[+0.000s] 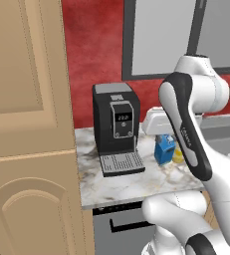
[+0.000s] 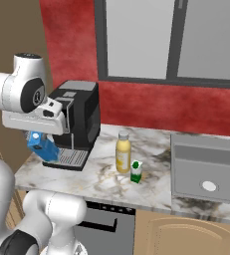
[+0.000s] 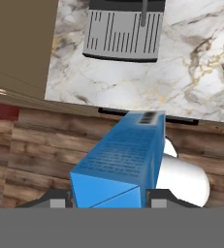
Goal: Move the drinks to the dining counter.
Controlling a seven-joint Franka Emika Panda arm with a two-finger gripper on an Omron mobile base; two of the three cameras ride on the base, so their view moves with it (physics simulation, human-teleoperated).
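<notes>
- The gripper (image 3: 107, 199) is clamping the blue carton (image 3: 120, 162); in the hand view the two dark finger tips (image 3: 55, 199) are pressing against the carton's opposite sides, so the jaws are closed to the carton's width, not fully together.
- In the right base view the blue carton (image 2: 43, 146) is hanging tilted under the white hand (image 2: 36, 121), lifted clear of the marble worktop (image 2: 106, 182), in front of the coffee machine (image 2: 78, 117) near its drip tray (image 2: 71, 158).
- In the left base view the blue carton (image 1: 164, 149) is showing just behind the dark forearm (image 1: 185, 132), to the right of the coffee machine (image 1: 115, 124).
- The hand view is looking down past the carton: the grey slotted drip tray (image 3: 123, 35) is sitting on the marble worktop (image 3: 133, 82), and below the worktop's edge a wood-plank floor (image 3: 31, 150) is showing.
- The yellow bottle (image 2: 123, 153) with a white cap is standing upright on the worktop, right of the coffee machine.
- The green-and-white carton (image 2: 136, 171) is standing upright just beside the bottle, on its near right; I cannot tell whether the two are touching.
- A grey sink (image 2: 208, 172) is sitting in the worktop, well to the right of both drinks.
- A red wall (image 2: 151, 104) with a grey-framed window (image 2: 171, 37) is backing the worktop.
- A tall tan cabinet (image 1: 29, 129) is standing at the worktop's left end in the left base view.
</notes>
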